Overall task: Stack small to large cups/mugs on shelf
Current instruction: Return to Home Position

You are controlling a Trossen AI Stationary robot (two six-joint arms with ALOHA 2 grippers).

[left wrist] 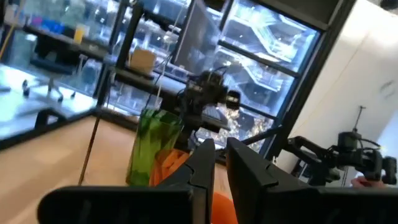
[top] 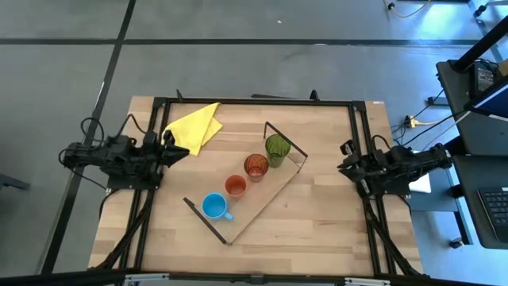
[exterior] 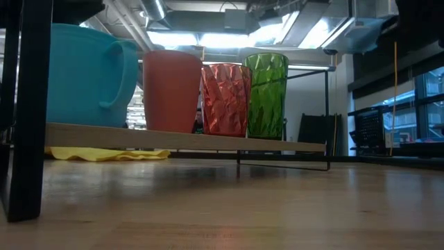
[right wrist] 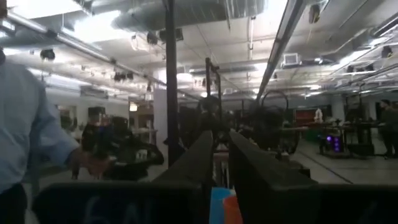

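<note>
The shelf (top: 262,199), a light-wood board with black wire end frames, lies slantwise on the table's middle. On it stand in a row the light blue mug (top: 214,206), the short orange-red cup (top: 236,186), the orange-red tumbler (top: 255,166) and the green tumbler (top: 277,148). The low view shows them upright on the board (exterior: 180,140): the mug (exterior: 83,76), the cup (exterior: 171,90), the orange-red tumbler (exterior: 225,99) and the green tumbler (exterior: 266,94). My left gripper (top: 178,151) waits shut at the table's left edge, my right gripper (top: 343,167) slightly open at the right edge. Both are empty.
A yellow cloth (top: 194,125) lies on the table at the far left, close to my left gripper. A black frame (top: 254,102) runs around the table's edges. Bare tabletop (top: 317,222) lies near and right of the shelf. A person in a light shirt (right wrist: 25,130) stands beyond the table.
</note>
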